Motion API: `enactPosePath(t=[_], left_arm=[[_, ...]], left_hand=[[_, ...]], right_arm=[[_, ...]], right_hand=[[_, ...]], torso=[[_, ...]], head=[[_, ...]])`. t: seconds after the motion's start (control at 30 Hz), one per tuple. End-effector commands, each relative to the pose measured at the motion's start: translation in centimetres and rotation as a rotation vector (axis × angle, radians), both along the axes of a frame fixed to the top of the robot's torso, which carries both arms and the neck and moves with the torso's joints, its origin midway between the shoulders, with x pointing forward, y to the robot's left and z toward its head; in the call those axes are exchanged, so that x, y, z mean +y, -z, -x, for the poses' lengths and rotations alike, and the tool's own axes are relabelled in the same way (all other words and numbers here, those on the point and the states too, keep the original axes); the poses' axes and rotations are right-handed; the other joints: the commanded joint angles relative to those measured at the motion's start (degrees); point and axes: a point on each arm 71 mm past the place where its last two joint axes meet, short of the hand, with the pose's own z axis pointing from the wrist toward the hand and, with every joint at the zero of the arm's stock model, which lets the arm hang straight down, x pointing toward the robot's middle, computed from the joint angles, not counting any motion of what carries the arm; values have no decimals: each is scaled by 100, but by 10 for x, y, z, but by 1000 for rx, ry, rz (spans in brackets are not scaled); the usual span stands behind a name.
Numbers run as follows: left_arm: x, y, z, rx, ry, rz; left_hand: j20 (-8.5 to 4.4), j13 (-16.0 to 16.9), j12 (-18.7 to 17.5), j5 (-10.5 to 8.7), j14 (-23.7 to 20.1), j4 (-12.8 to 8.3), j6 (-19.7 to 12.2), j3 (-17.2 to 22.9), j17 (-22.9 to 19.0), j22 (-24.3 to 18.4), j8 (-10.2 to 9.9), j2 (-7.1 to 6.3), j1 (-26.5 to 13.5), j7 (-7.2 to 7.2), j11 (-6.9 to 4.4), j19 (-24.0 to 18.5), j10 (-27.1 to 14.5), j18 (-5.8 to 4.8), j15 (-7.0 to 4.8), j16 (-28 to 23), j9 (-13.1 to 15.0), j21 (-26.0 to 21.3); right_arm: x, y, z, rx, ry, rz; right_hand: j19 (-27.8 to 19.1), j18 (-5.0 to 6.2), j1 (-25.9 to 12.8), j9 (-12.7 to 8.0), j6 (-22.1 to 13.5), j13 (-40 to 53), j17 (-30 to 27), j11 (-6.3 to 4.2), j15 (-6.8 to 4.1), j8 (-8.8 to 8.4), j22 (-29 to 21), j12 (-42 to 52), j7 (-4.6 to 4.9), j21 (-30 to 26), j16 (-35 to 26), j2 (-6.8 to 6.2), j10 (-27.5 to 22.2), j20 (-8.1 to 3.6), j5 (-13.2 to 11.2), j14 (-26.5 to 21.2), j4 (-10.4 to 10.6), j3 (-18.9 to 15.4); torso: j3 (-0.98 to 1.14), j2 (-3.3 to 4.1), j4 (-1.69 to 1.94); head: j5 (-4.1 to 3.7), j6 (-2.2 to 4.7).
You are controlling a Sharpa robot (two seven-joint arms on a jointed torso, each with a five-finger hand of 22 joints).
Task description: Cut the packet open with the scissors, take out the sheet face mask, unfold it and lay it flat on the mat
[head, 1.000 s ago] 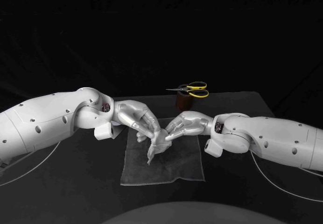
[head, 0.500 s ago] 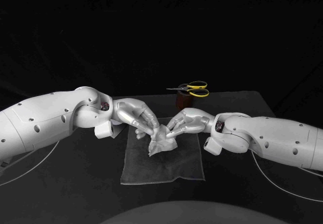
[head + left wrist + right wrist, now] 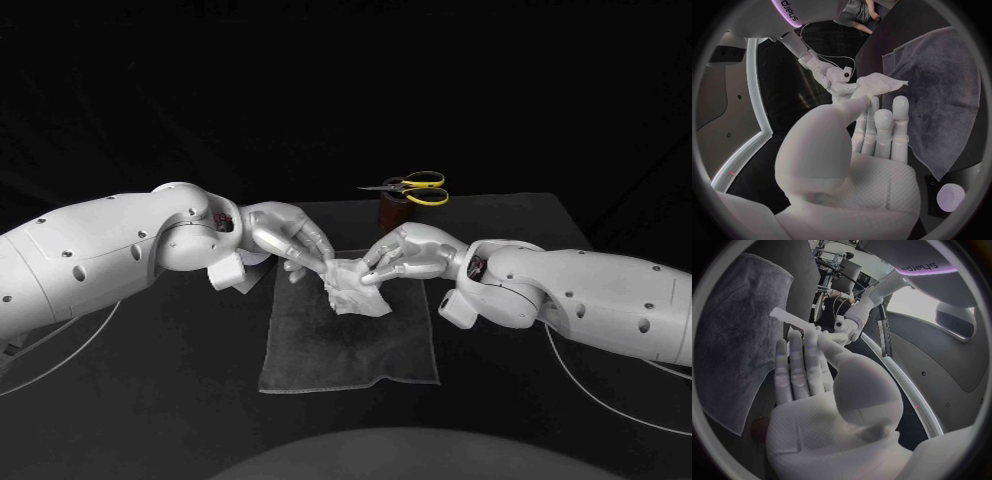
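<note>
Grey mat point(image 3: 346, 350) lies flat on table point(image 3: 534, 220), below both hands. Sheet mask point(image 3: 358, 295) is pinched by its top between left robot hand point(image 3: 289, 245) and right robot hand point(image 3: 401, 258), their other fingers spread. A second ago it hung as a narrow strip; now it is wider and crumpled. Unfolding has begun, probably less than half done. Scissors point(image 3: 411, 187) are parked beyond right robot hand.

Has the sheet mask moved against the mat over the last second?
Yes. The sheet mask, pinched between the left hand and right hand, has moved toward the far end of the mat, nearer the brown holder.
</note>
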Motion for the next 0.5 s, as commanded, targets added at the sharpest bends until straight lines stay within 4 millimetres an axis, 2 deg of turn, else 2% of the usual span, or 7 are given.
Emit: enactPosePath(t=[0.03,0.5], left_arm=[[1,0,-4,-30,-71,-26],[1,-2,-7,-47,-116,-14]], left_hand=[[-2,15,32,12,53,10,122,-15,37,12,-15,10,-19,61,-26,35,31,99,-1,31,2,42],[-7,26,47,11,124,20,125,-12,120,25,-21,6,-27,58,-32,62,38,97,-7,59,3,58]], right_arm=[[-2,-3,-1,-26,30,-20],[-5,-5,-4,-50,65,-19]], right_hand=[[36,43,-33,259,-24,6,5,-6,4,31,5,-36,-14,35,-25,-39,43,-11,19,26,0,23],[46,42,-79,281,-29,10,23,-10,-4,65,31,-79,-16,66,-47,-94,86,-21,19,53,5,182]], torso=[[-4,-2,0],[-10,-1,4]], head=[[0,-8],[10,-45]])
